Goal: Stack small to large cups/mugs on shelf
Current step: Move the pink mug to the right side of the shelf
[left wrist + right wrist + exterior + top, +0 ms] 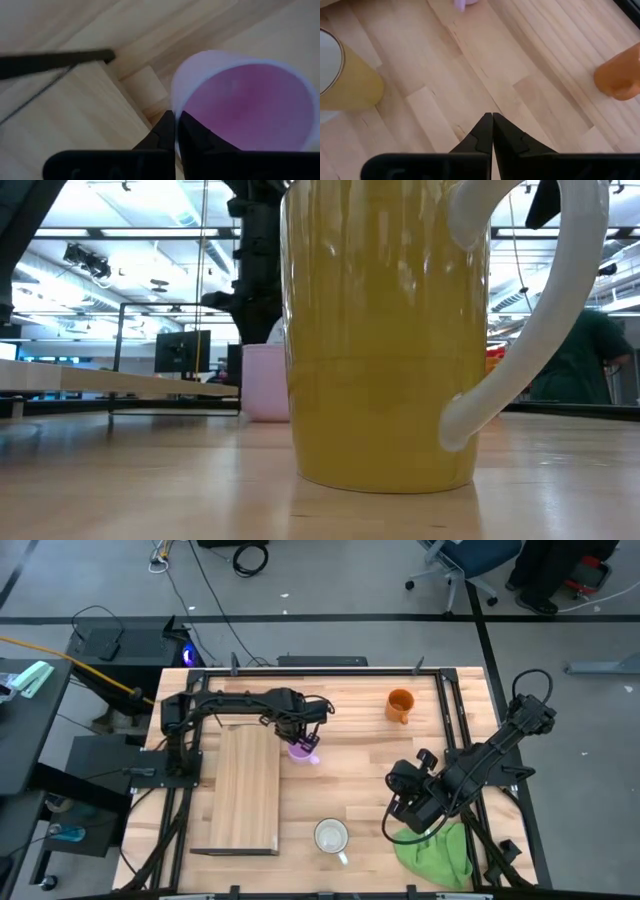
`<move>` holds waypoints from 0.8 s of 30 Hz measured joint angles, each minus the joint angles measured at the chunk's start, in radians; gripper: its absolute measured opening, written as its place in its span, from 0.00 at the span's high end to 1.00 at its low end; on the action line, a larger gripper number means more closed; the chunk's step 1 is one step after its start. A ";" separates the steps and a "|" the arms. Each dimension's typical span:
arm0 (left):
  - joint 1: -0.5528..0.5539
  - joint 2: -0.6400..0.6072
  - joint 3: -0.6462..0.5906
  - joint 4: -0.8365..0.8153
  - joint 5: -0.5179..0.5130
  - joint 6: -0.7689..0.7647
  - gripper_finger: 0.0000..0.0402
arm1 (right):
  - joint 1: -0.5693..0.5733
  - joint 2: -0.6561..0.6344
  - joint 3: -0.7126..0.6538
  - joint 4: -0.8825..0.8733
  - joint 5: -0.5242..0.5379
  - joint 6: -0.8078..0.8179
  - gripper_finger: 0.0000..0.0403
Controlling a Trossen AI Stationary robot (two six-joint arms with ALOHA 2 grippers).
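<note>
Purple mug (303, 751) sits on the tabletop (360, 765) just off the far right corner of the shelf (243, 790), and the left gripper (299, 736) is right on top of it. From the left wrist view the two dark fingers (192, 137) are pinched almost together over the near wall of the mug (240, 107), one tip outside the rim and one just inside, so the jaws have the rim nipped between them. The left arm reaches in from the table's left side, stretched level across the far end of the shelf, wrist bent down over the mug.

The orange mug (400, 705) stands well apart toward the far right of the table. The larger mug (332, 836), white inside and yellowish on its outside wall, stands near the front edge, just right of the shelf.

The right gripper (404, 808) hangs over bare wood beside the green cloth (438, 852), its fingers (502, 132) closed tip to tip on nothing, the arm folded back toward the right edge.
</note>
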 joint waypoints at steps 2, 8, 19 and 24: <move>0.000 -0.004 -0.016 0.009 0.002 -0.001 0.97 | 0.000 0.000 0.000 -0.001 0.000 0.000 0.96; 0.000 -0.001 -0.007 0.009 0.002 0.010 0.96 | 0.000 0.000 0.000 0.001 0.000 0.000 0.96; -0.011 0.002 0.018 0.008 -0.004 0.029 0.84 | -0.001 0.000 0.000 0.002 0.000 0.002 0.96; -0.012 0.002 0.018 -0.014 -0.002 0.049 0.81 | -0.001 0.000 0.000 0.002 0.000 0.007 0.96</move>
